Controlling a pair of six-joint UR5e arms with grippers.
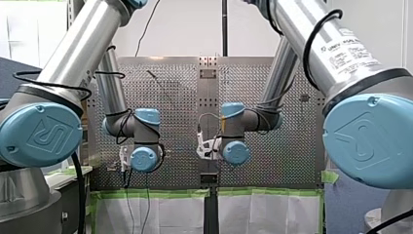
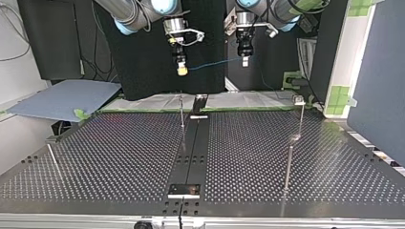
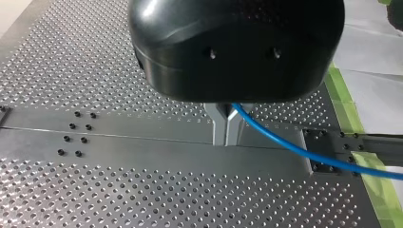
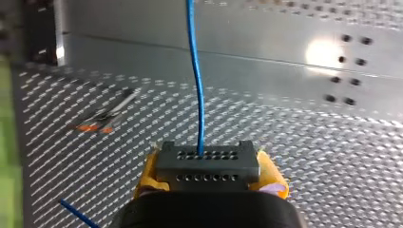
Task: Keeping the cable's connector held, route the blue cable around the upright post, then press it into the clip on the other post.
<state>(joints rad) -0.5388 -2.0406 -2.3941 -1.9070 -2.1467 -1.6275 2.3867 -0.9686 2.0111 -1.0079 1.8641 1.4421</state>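
The blue cable (image 2: 215,62) stretched nearly straight through the air between the two grippers, well above the table (image 2: 119,152). Its black connector (image 4: 207,166) sat clamped between the yellow pads (image 4: 147,175) of the right gripper (image 2: 181,70). The left gripper (image 3: 226,129) had its metal fingers (image 3: 218,126) pinched tight on the blue cable. A post (image 2: 182,114) stood on the table below, apart from it.

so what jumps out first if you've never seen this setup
The blue cable strung in mid-air between both hands, high above the perforated table. My right hand, at the top view's left, clamps the black connector between yellow pads; my left hand pinches the cable further along. Thin upright posts stand on the table below.
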